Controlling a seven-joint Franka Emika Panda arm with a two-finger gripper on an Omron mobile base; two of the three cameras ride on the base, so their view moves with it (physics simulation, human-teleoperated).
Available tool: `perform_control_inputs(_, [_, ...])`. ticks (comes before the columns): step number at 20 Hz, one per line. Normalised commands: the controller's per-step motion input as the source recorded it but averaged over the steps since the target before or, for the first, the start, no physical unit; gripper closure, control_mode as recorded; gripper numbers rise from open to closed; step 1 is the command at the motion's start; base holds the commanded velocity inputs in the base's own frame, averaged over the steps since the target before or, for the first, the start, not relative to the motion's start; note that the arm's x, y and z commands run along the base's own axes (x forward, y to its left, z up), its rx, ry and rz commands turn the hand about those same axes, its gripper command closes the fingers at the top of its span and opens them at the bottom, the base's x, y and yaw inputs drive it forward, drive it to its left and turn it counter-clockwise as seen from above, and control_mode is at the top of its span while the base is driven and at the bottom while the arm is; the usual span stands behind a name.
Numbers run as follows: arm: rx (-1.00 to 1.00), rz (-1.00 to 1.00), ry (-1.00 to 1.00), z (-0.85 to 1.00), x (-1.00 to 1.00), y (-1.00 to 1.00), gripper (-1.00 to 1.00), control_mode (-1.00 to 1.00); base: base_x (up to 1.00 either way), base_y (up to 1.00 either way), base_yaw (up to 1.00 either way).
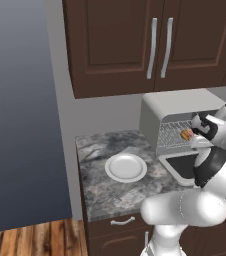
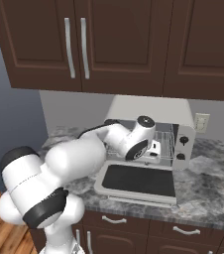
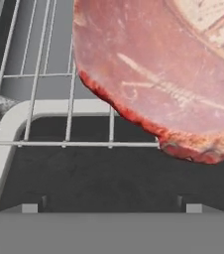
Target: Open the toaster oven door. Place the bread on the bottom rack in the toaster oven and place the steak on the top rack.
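Currently, left base view: the toaster oven [image 1: 157,112] is a light grey box with a rounded top, sitting on a mottled grey stone-look counter [image 1: 97,192]. The toaster oven door [image 1: 181,166] is dropped flat, grey frame around dark glass. Inside, a thin silver wire grid, the top rack [image 1: 172,134], with a small reddish-orange piece on it, the steak [image 1: 186,134]. The gripper [image 1: 197,131] sits right at the oven mouth, just beside the steak. A round white plate [image 1: 126,167], smooth and glossy, lies bare on the counter left of the oven. Dark brown panelled cabinets [image 1: 135,40] with brushed bar handles hang above.

Right base view: the white arm with dark joints reaches across into the oven cavity. Door lies flat, a dark glass rectangle in a rounded grey frame. Two dark knobs [image 2: 183,148] sit on the right front panel. Wire rack bars show behind the wrist.

Hand view: the steak is a flat irregular slab, pink-red with a darker red ragged edge and pale streaks, lying on straight thin wire bars. Dark glass and the grey door frame below. Jaws are spread wide, released, gripping nothing. Bread: can't spot it.
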Motion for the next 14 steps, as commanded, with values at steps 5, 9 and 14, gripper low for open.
perform_control_inputs(5, [0.09, 0.02, -0.08, 0.00, 0.29, -0.04, -1.00, -1.00, 0.00, 0.00, 0.00])
perform_control_inputs(9, [0.11, 0.00, -0.10, 0.00, 0.18, 0.00, -1.00, -1.00, 0.00, 0.00, 0.00])
perform_control_inputs(14, [0.10, 0.00, -0.08, 0.00, 0.19, 0.00, -1.00, -1.00, 0.00, 0.00, 0.00])
